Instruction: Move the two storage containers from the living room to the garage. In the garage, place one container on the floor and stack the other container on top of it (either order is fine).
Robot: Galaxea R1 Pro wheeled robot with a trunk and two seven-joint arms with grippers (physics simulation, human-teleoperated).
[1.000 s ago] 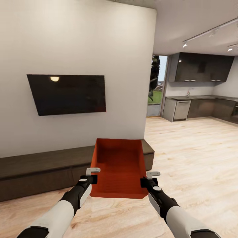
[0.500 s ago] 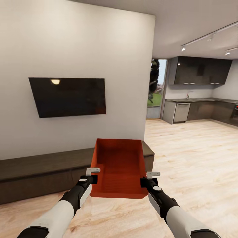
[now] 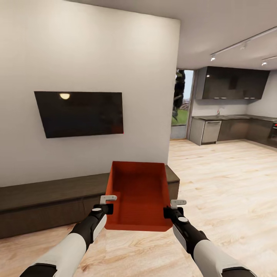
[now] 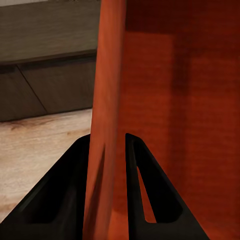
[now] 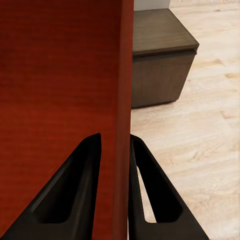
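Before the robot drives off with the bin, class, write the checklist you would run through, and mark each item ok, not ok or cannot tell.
1. Left gripper clamped on the storage container's side wall: ok, one finger on each face of the wall.
2. Right gripper clamped on the opposite wall: ok, same straddle.
3. Container held clear of the dark low bench: ok.
4. Container empty: ok, bare inside.
5. Wood plank floor open toward the kitchen: ok.
6. Second container located: cannot tell.
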